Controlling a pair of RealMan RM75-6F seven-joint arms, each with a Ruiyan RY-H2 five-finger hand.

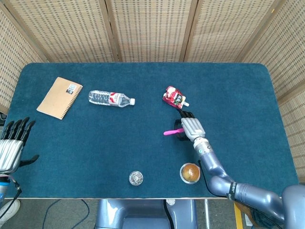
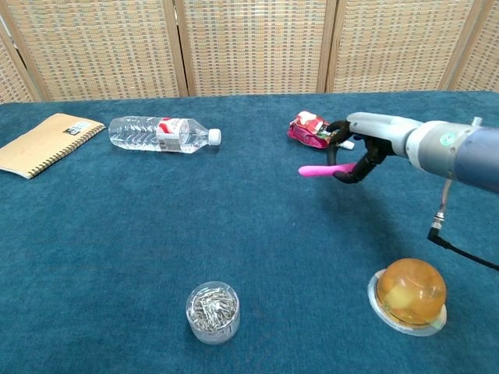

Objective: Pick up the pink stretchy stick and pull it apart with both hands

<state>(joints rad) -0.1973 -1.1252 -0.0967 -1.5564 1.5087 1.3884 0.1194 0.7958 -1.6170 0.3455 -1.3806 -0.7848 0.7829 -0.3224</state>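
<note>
Pink stick, teal table cloth, tan notebook, clear bottle banded red and white, red-pink pouch, orange cup, woven beige screen noted behind.

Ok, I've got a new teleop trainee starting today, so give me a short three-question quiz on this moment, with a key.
1. True or false: the pink stick is lying flat on the table.
2. Which hand holds the stick: (a) the left hand, (b) the right hand, (c) both?
3. Name the thing closest behind the right hand in the chest view.

Key:
1. False. The right hand holds it lifted, one end sticking out to the left.
2. (b). The left hand is at the table's near left edge, fingers spread, holding nothing.
3. The red pouch.
</note>
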